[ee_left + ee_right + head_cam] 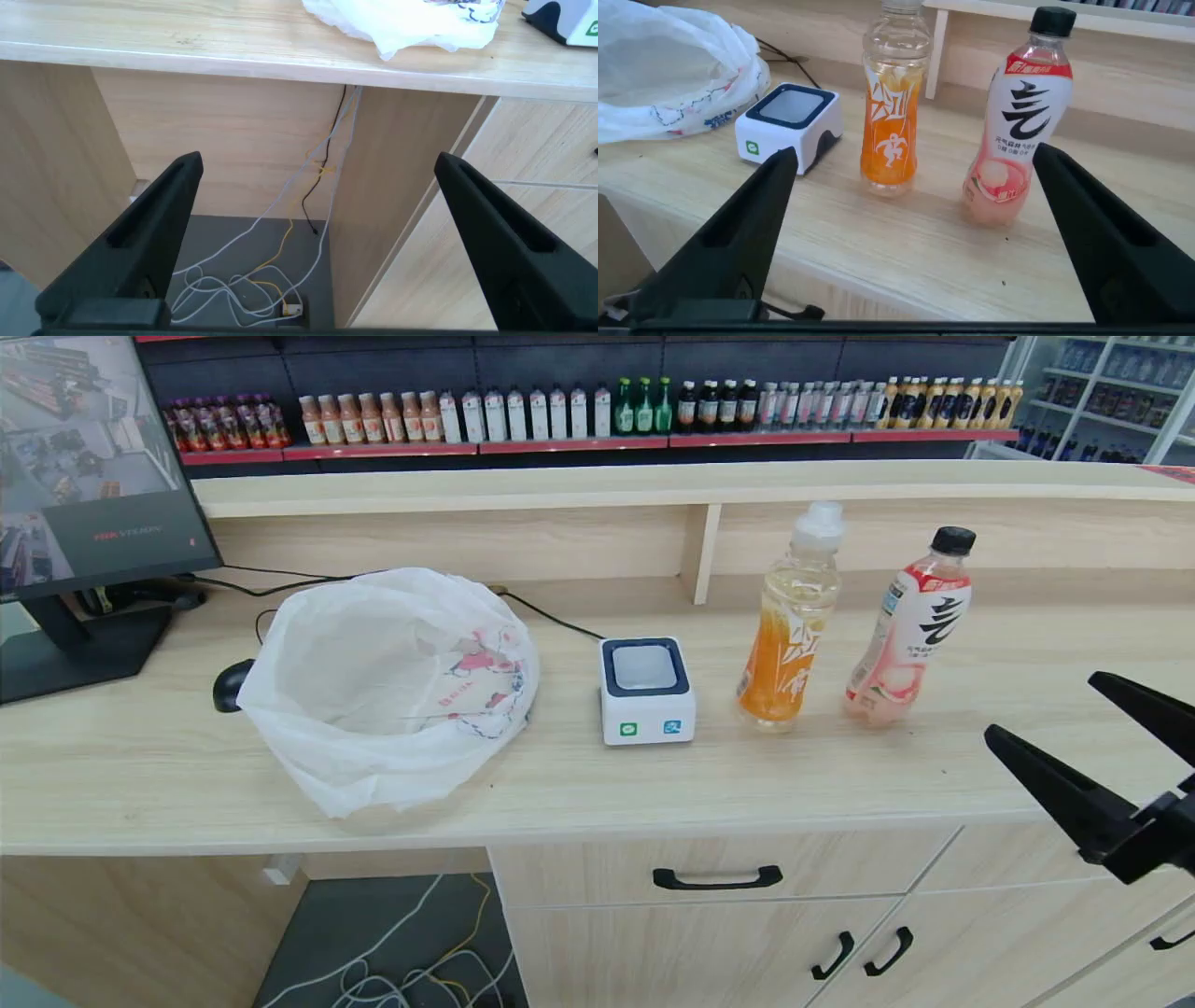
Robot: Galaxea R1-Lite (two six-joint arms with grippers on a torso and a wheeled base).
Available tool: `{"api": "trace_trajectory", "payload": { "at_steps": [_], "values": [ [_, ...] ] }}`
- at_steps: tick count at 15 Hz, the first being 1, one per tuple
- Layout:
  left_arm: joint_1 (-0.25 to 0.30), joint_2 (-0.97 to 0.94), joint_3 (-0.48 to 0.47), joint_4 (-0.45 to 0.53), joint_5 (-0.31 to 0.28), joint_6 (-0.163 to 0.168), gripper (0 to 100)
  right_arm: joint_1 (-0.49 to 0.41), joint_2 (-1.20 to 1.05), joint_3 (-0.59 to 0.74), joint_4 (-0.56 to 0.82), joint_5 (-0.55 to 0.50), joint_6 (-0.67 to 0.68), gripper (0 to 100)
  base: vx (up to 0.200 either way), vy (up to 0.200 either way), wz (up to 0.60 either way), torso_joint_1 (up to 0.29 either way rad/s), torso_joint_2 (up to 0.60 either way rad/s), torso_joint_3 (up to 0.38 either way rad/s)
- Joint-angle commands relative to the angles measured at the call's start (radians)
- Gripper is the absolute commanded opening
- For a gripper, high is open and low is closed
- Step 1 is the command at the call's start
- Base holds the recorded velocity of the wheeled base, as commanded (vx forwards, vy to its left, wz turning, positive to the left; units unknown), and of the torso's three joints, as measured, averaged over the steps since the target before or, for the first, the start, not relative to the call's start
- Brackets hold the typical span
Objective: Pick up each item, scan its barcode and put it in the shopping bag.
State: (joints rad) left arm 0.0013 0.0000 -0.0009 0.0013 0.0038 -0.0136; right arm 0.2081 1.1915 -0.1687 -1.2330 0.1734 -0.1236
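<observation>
Orange bottle (789,625) and pink bottle (910,625) upright on counter (140,756) right of scanner (646,689), bag (392,681) (mouth open) on its left; right gripper (1041,705) wide open, empty, near counter's front edge; left gripper (318,163) wide open, empty, above countertop height.

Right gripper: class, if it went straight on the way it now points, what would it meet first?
Probably the orange bottle, which stands almost centred in the open right gripper; the pink bottle stands off-centre beside it. Depth is unclear.
</observation>
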Motion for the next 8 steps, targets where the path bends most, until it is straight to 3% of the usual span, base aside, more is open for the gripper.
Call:
{"api": "trace_trajectory", "payload": {
  "at_steps": [1, 3, 8],
  "values": [
    [0.000, 0.000, 0.001, 0.000, -0.001, 0.000, 100, 0.010, 0.226, -0.094, -0.137, -0.002, 0.001, 100, 0.000, 0.000, 0.00, 0.000, 0.00, 0.000],
    [0.000, 0.000, -0.001, 0.000, 0.001, 0.000, 100, 0.020, 0.313, -0.092, -0.270, -0.038, -0.001, 100, 0.000, 0.000, 0.00, 0.000, 0.00, 0.000],
    [0.000, 0.000, -0.001, 0.000, 0.001, 0.000, 100, 0.198, 0.385, -0.114, -0.289, -0.285, 0.007, 100, 0.000, 0.000, 0.00, 0.000, 0.00, 0.000]
  ]
}}
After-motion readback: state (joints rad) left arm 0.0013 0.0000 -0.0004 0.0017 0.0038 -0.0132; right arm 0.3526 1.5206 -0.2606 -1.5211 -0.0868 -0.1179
